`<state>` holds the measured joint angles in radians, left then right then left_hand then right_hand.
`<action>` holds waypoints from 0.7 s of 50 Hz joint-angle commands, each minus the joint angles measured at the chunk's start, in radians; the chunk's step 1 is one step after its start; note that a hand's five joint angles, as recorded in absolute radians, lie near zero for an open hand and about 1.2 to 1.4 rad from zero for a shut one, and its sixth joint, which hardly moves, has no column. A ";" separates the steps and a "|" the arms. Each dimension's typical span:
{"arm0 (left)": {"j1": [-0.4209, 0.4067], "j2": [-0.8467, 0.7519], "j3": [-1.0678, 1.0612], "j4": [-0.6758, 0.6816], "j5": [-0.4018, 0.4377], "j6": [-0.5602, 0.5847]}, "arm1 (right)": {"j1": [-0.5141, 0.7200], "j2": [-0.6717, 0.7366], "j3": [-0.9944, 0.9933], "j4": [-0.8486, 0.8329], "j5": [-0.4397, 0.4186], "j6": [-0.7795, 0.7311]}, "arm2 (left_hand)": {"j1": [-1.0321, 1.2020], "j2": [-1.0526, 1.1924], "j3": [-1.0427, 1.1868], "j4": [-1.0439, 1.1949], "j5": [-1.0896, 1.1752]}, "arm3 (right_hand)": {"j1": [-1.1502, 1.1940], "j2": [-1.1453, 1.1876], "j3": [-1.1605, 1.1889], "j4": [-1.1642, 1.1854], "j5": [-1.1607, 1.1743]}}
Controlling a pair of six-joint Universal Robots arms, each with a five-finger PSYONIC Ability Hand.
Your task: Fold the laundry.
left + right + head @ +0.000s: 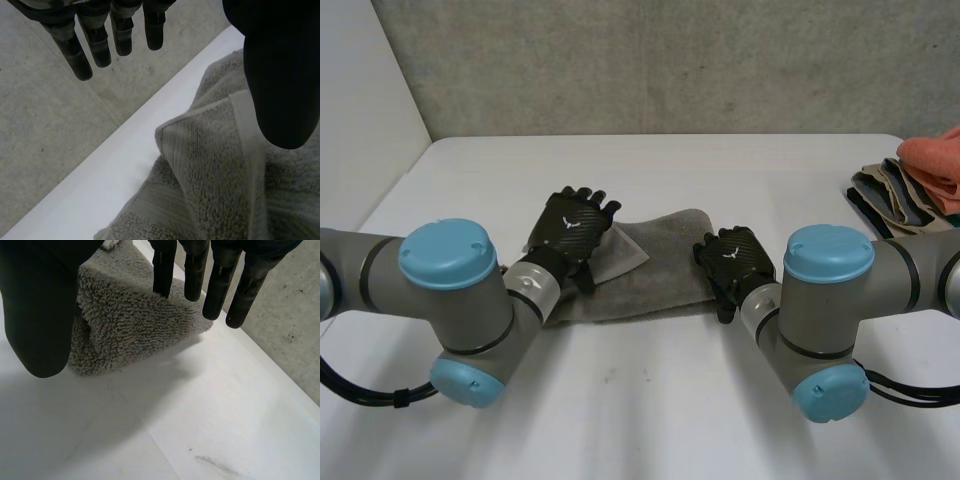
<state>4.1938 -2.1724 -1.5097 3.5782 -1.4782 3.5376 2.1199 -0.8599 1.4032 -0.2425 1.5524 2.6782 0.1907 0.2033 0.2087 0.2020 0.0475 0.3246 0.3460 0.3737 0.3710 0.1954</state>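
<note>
hanging over towel; left hand, right hand relaxed

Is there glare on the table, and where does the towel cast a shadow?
Head view: the white table is evenly lit, no glare. Right wrist view: a soft shadow lies on the table beside the end of the grey towel.

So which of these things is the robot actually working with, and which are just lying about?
In the job:
towel, lying between the two hands
left hand, fingers open, over one end of it
right hand, fingers open, at the other end

Lying about:
pile of clothes at the table edge beyond the right arm, untouched; perhaps laundry waiting its turn
</note>
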 commanded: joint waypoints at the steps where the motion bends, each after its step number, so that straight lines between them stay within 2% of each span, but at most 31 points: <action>1: 0.011 -0.079 0.075 -0.035 -0.005 0.009 | 0.000 0.001 0.000 0.000 0.000 0.000 | 0.014 0.001 -0.004 0.003 -0.017 | 0.127 0.106 0.078 0.081 0.082; 9: 0.042 -0.167 0.169 -0.059 -0.013 0.017 | 0.000 0.002 -0.001 0.000 -0.002 -0.001 | 0.017 0.004 -0.001 0.006 -0.014 | 0.130 0.109 0.081 0.084 0.085; 13: 0.072 -0.201 0.227 -0.055 -0.051 0.049 | 0.000 0.001 -0.003 0.000 -0.002 -0.001 | 0.040 0.028 0.022 0.029 0.009 | 0.136 0.115 0.087 0.090 0.091; 19: 0.141 -0.193 0.275 0.013 -0.285 0.119 | 0.000 -0.001 -0.003 -0.001 0.000 -0.001 | 0.026 0.013 0.008 0.014 -0.006 | 0.145 0.124 0.096 0.099 0.100; 20: 0.143 -0.190 0.272 0.020 -0.296 0.122 | 0.000 0.001 -0.004 -0.001 0.000 -0.001 | 0.020 0.007 0.002 0.009 -0.011 | 0.148 0.127 0.099 0.101 0.103; 28: 0.109 -0.162 0.183 0.027 -0.209 0.129 | 0.000 0.001 -0.007 -0.003 -0.003 0.000 | 0.011 -0.001 -0.007 0.000 -0.020 | 0.212 0.191 0.163 0.166 0.167; 35: 0.054 -0.081 0.100 0.036 -0.198 0.130 | 0.000 0.004 -0.010 -0.004 -0.009 0.003 | 0.008 -0.004 -0.010 -0.003 -0.023 | 0.286 0.264 0.236 0.239 0.240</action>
<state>4.2897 -2.3173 -1.3400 3.6081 -1.6978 3.6691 2.1200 -0.8590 1.3951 -0.2451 1.5488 2.6781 0.1908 0.2033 0.2087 0.2021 0.0475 0.4083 0.4639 0.4715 0.4738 0.2788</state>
